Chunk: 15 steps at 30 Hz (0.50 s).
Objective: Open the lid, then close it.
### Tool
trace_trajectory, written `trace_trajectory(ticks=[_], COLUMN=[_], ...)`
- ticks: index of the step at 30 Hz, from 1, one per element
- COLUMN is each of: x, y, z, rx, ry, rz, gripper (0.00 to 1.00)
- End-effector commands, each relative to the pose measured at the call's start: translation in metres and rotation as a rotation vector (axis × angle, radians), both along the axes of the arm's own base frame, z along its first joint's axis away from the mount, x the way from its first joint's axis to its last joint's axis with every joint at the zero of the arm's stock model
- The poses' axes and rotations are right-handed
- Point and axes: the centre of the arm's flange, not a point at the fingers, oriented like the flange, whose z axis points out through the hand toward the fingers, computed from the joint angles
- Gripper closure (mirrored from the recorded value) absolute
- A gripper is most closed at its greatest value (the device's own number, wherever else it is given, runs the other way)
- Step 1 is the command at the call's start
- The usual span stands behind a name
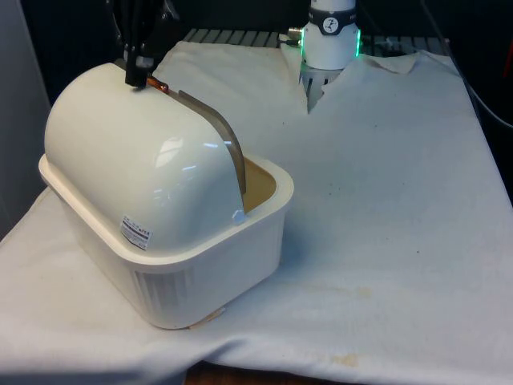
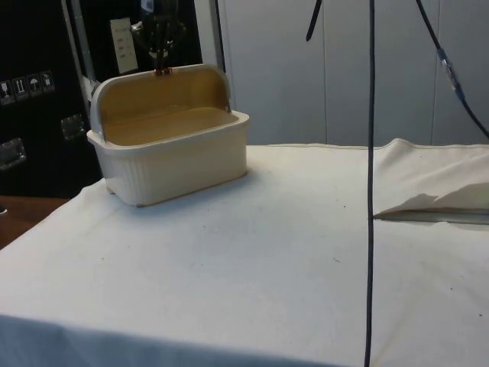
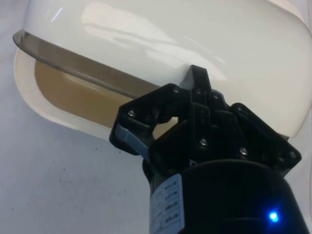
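A cream bread box (image 1: 200, 265) stands at the front view's left, its domed roll-top lid (image 1: 136, 152) pushed back. The lid's dark front edge (image 1: 228, 148) arches over the tan inside (image 1: 260, 188), which lies open. In the side view the bread box (image 2: 183, 157) shows its open mouth, with the lid (image 2: 164, 80) standing high behind it. My gripper (image 1: 138, 80) sits on top of the dome, shut on the small copper handle (image 1: 159, 85). From the side, the gripper (image 2: 162, 67) comes straight down onto that handle (image 2: 163, 72). At the wrist, the gripper (image 3: 199, 78) presses against the lid (image 3: 195, 39).
The box stands near the table's left corner in the front view, close to the cloth's edge (image 1: 24, 216). The cloth bunches into folds (image 1: 317, 92) by the robot's base. A black cable (image 2: 370, 191) hangs down in the side view. White cloth (image 1: 385, 208) stretches to the right.
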Motion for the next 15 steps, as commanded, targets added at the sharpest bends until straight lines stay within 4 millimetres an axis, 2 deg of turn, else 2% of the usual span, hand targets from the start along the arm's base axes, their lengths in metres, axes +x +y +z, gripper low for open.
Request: trace_trajectory(ticks=[1,15], x=[-0.0001,-0.0026], y=[-0.0001,0.0012], z=[-0.0015,-0.0014], rx=[0.007,0.017], ry=[0.011,0.042], rz=[0.004,0.024], gripper=[1.00,1.00])
